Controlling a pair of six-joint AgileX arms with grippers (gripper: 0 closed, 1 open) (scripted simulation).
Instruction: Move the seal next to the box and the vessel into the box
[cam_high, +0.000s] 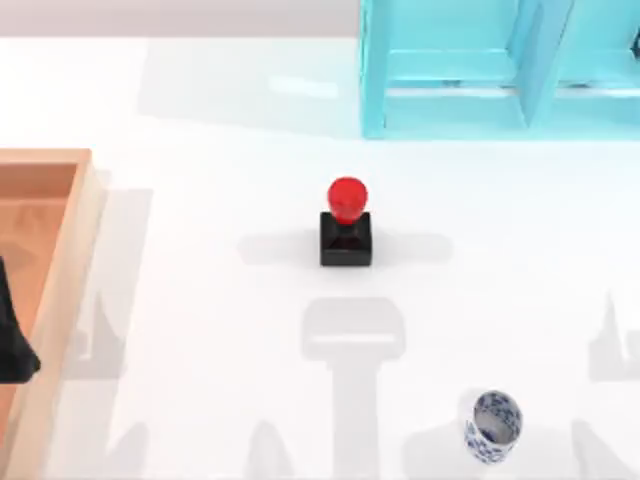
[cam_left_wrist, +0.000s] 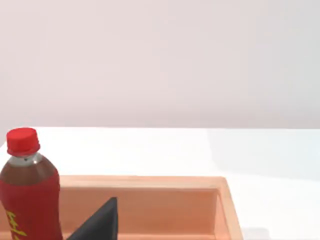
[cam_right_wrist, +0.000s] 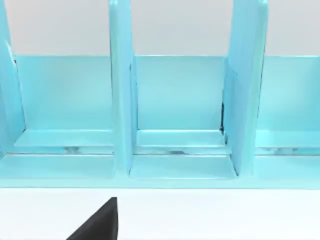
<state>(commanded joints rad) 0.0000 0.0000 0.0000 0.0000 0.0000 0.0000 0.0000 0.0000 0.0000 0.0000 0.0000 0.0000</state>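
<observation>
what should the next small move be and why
Probably bring the left gripper, now at the box, toward the seal. The seal stands mid-table well apart from the box, and the vessel sits near the front right, both untouched.

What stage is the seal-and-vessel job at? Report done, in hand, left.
Done: nothing. The seal stands mid-table, well apart from the box at the left edge. The vessel sits on the table near the front right, outside the box. In hand: nothing; the left claw is over the box, carrying neither item. Left: move the seal beside the box and the vessel into it. A red-capped bottle stands by the box.
</observation>
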